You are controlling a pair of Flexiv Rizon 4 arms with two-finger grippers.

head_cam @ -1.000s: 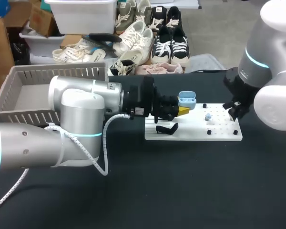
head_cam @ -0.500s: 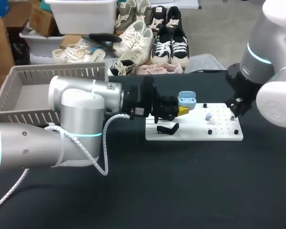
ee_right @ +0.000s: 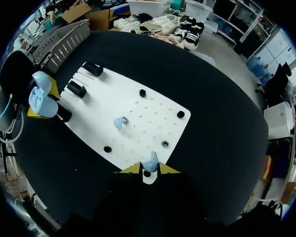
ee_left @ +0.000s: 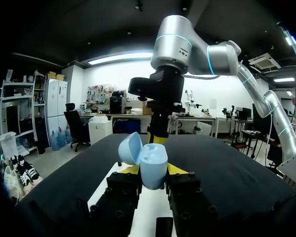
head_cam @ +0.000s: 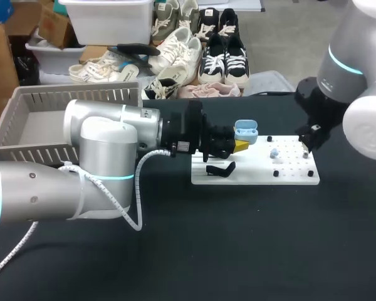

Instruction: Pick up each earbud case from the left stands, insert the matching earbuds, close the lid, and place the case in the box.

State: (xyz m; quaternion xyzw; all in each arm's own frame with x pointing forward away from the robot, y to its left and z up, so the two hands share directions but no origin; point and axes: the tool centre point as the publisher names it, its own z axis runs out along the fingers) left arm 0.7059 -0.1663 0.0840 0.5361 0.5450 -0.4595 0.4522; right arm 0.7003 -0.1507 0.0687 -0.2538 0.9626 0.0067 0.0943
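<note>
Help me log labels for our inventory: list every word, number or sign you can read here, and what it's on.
No text can be read.
Earbud case in the left claw: no print visible.
Earbud in the right claw: none.
White board: plain.
Sticker on the left arm: too small to read.

The board [head_cam: 257, 172] lies on the table [head_cam: 238, 251] right of centre, with the box [head_cam: 25, 125] well apart at the far left. The left gripper [head_cam: 238, 145] grips the earbud case [head_cam: 245, 132] over the board's left end, beside a stand [head_cam: 219, 168]. A loose earbud [head_cam: 274, 152] sits mid-board. Over the board's right edge, the right gripper [ee_right: 144, 169] pinches a second earbud [ee_right: 150, 163], apparently clear of the surface.
</note>
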